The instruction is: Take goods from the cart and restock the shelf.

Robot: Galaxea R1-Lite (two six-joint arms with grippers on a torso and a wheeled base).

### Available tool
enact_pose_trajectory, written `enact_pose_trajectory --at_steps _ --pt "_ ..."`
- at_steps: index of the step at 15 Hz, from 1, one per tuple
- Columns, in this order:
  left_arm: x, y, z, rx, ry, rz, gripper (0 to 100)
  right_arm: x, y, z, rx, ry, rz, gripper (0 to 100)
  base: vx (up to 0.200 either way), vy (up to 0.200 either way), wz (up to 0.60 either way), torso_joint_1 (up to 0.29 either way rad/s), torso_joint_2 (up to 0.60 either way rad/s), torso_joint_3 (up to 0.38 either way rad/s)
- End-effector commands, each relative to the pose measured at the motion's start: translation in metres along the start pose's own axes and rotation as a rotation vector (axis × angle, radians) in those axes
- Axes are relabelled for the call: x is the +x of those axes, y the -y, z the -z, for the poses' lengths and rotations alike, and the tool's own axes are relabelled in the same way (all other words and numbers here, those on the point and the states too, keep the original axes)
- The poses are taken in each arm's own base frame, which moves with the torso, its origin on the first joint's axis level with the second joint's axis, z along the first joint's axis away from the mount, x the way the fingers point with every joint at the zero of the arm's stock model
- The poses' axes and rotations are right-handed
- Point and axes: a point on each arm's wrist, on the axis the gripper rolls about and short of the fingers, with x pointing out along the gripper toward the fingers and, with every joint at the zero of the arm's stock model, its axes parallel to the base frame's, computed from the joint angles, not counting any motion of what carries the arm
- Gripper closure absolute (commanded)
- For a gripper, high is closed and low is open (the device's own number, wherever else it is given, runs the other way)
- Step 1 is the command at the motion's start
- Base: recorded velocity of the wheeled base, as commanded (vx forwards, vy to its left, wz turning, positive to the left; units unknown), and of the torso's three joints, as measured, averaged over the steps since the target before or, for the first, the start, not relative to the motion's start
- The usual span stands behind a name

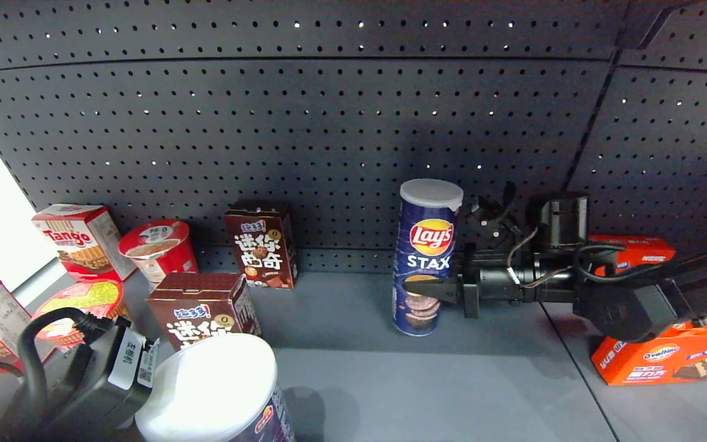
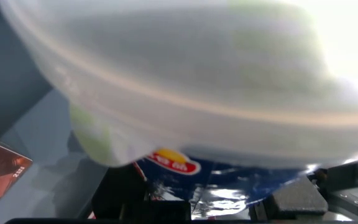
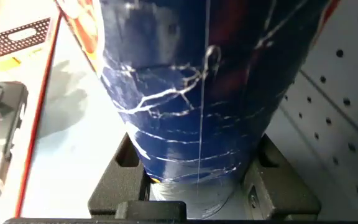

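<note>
A tall blue chip can (image 1: 428,245) with a white lid stands upright on the grey shelf (image 1: 452,387), near the pegboard back. My right gripper (image 1: 432,287) comes in from the right and is shut on its lower half. In the right wrist view the can (image 3: 197,93) sits between the black fingers (image 3: 120,171). A second blue can with a white lid (image 1: 212,387) hangs at the front left, with my left gripper (image 1: 139,393) shut on it. The left wrist view has that lid (image 2: 197,81) close up above the gripper (image 2: 216,202).
Two brown boxes (image 1: 261,248) (image 1: 203,310), two red cups (image 1: 158,248) and two red-and-white boxes (image 1: 83,239) fill the shelf's left. Orange boxes (image 1: 679,356) (image 1: 633,252) lie at the right. Bare shelf floor spreads between the brown boxes and the standing can.
</note>
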Motion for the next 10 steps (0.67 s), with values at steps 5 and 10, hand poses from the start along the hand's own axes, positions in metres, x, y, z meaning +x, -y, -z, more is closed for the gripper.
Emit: enact_pose_trajectory --at_steps 5,10 --pt "-0.001 0.0 -0.003 0.006 0.014 -0.002 100 -0.034 -0.063 -0.02 -0.028 0.022 0.0 100 0.0 0.0 0.0 0.0 0.0 0.0" --pt "0.0 -0.001 -0.003 0.004 0.008 -0.007 100 -0.049 -0.085 -0.015 -0.023 0.013 -0.019 100 0.0 0.0 0.0 0.0 0.0 0.0"
